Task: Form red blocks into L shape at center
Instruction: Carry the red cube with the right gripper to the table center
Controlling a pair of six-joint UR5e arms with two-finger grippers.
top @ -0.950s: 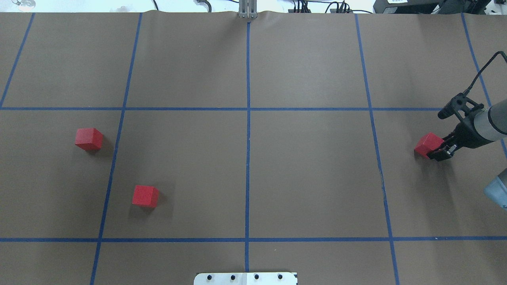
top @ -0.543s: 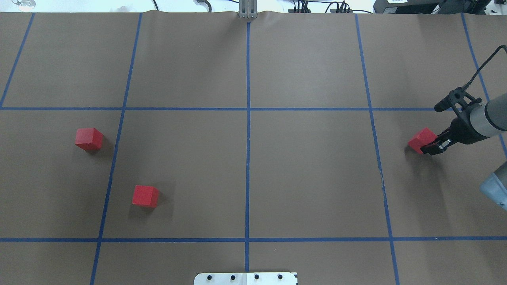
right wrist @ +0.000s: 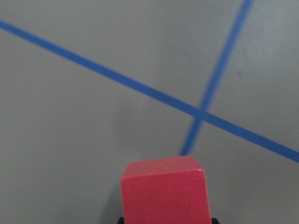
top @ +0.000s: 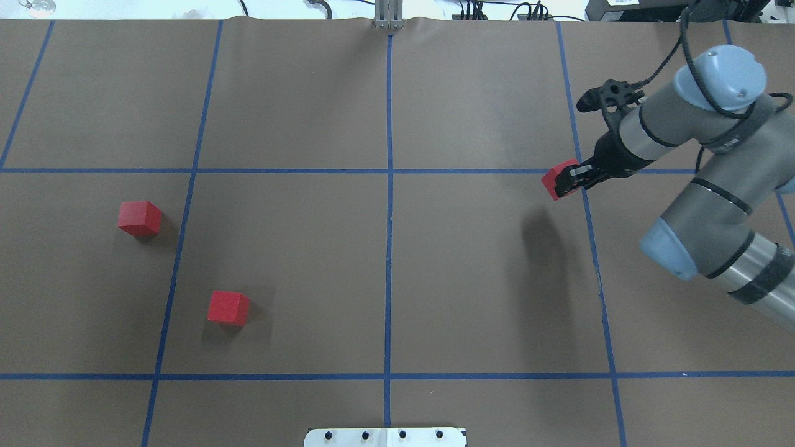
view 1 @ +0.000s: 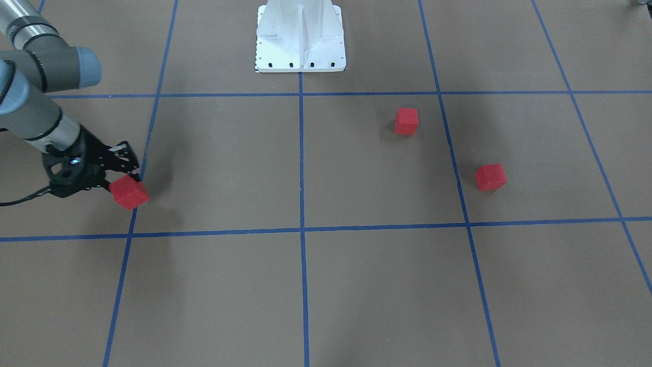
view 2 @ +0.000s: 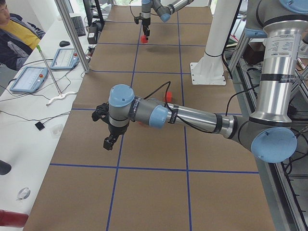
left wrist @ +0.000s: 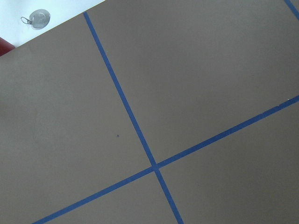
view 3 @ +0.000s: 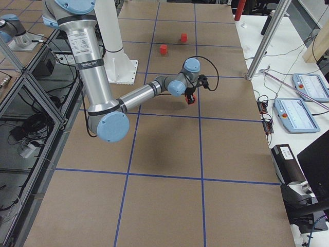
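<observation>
Brown desk (top: 484, 292) under blue tape grid (top: 279, 171). Clamps one red block (top: 553, 182) in right jaws, aloft right of middle in overhead frame; needs travel leftward to center line (top: 389, 261). Left jaws empty; cannot tell if open or closed.

- Right arm (top: 658, 124): round silver tubes, light blue caps at the joints.
- Right gripper (top: 570, 180): black, with a thin black cable (view 1: 18, 202).
- Base (view 1: 300, 35), top middle: white, small dark screws.
</observation>
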